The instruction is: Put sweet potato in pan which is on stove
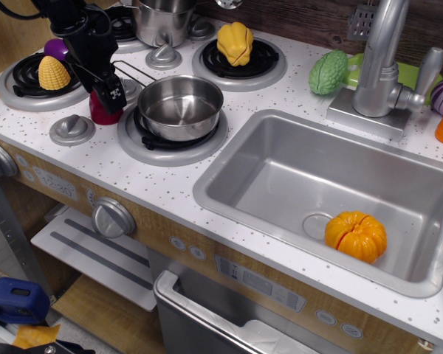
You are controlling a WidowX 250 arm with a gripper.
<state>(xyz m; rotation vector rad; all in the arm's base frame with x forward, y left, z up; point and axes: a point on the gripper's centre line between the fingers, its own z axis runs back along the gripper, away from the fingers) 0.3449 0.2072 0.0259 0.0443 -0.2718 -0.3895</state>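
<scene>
We see the gripper [107, 99] lowered onto the sweet potato [100, 110], which sits on the stove [96, 151] just left of the empty pan [179, 106]; whether its jaws have clamped we cannot tell, so lifting and placing remain.

The black arm [66, 22] comes in from the top left corner and slopes down and to the right. At its lower end sits the gripper [107, 92], pointing downward with a slight tilt. One black finger [116, 94] faces the camera and carries a small white mark. The other finger is hidden behind it. Dark cables loop along the upper part of the arm near the frame's edge. Only this lower stretch of the arm is in view.
</scene>
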